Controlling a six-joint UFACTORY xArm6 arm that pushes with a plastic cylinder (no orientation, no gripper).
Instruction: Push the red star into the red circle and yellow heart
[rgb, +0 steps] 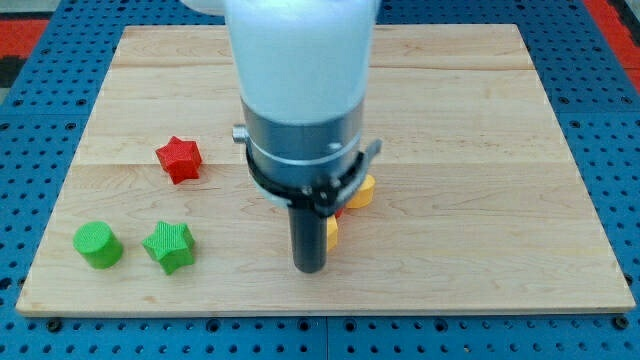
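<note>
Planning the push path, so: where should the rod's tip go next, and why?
Probably swing my tip round to the view's left of the red star. The tip now sits by the yellow blocks, at the view's right of the star, so it cannot yet push the star rightward toward them. The red circle is mostly hidden.

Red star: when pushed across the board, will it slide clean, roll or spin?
The red star sits flat and low on the wooden board, so it will probably slide, not roll or tip. Its points make an off-centre push likely to spin it. It looks like a small rigid block, likely light. My tip is well off to its right.
</note>
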